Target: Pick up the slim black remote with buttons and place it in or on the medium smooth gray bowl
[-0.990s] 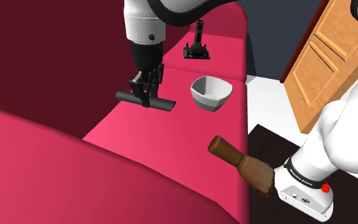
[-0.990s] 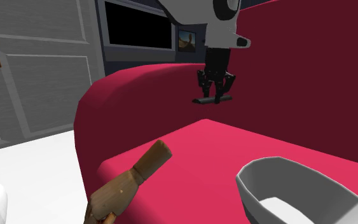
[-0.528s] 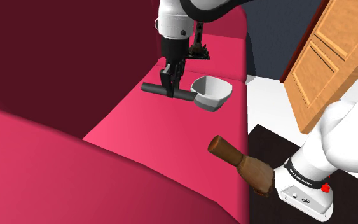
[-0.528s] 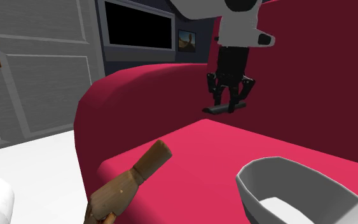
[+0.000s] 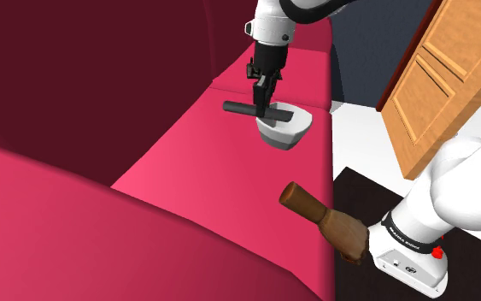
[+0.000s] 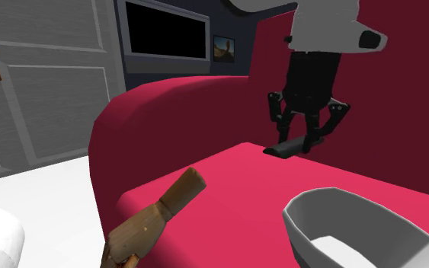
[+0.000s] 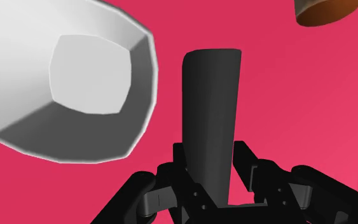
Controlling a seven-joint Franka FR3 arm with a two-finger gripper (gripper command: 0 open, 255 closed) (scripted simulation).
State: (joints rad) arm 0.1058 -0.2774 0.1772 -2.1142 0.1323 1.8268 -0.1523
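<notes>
Aloft, one pincer [image 5: 263, 104] pinching one dark remote [image 5: 240, 108], one pale bowl [image 5: 288, 133] near, one wooden hand [image 5: 328, 224] apart.

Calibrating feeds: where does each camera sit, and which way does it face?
Shoulder view: beside the arm's base, looking down along the sofa; arm and gripper show.
Second exterior view: low by the bowl, facing the gripper.
Wrist view: behind the fingers, looking down along them.
All share remote and bowl.
</notes>
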